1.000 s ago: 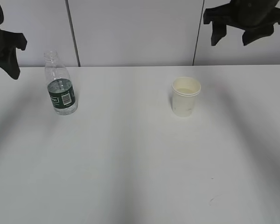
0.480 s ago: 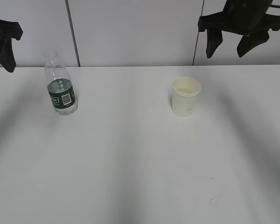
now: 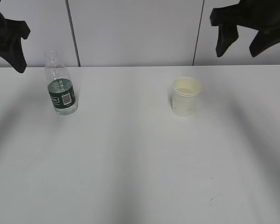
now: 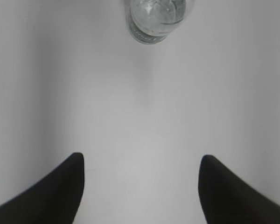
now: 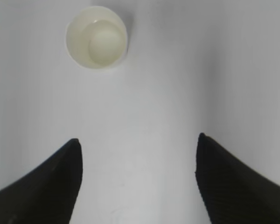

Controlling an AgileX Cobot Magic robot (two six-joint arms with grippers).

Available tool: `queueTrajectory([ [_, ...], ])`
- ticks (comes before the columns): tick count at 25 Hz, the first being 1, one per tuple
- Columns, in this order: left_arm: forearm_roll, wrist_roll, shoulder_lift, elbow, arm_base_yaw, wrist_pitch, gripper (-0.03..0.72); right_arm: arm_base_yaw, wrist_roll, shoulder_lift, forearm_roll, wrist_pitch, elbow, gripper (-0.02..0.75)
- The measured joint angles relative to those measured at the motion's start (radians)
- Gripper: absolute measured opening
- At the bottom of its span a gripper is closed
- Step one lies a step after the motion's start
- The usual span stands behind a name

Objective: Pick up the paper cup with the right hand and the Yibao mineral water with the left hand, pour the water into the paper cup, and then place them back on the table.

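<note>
The left gripper [image 3: 9, 49] hangs at the upper left of the exterior view, clear of the table, its two dark fingers [image 4: 51, 196] spread wide apart with nothing between them. The right gripper [image 3: 246, 39] hangs at the upper right, likewise raised, its fingers [image 5: 46, 186] parted and empty. The water bottle [image 3: 59, 85] stands upright and uncapped on the left part of the table [image 3: 130, 158], partly filled, with a dark green label band; in the left wrist view it sits at the top edge, well apart from the fingertips. The paper cup [image 3: 185, 96] stands upright right of centre, and in the right wrist view [image 5: 97, 37] it lies at the upper left, well ahead of the fingers. Bottle and cup are well apart. The tabletop is plain white with a few small dark specks near the lower right. Behind it runs a pale panelled wall [image 3: 135, 32] with two dark vertical seams.
</note>
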Motion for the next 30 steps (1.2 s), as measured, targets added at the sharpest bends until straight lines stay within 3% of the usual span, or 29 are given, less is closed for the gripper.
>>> queueTrajectory([
  [4,-0.005,0.014,-0.082,0.067,0.000,-0.001,0.469,0.000,-0.014,-0.162,0.000,0.002,0.145,0.585],
  [12,-0.006,0.016,-0.378,0.320,0.000,0.006,0.469,0.000,-0.017,-0.518,0.000,0.010,0.431,0.585],
  [30,0.000,0.016,-0.978,0.708,0.000,0.022,0.469,0.000,-0.031,-1.133,-0.065,0.021,0.910,0.585],
])
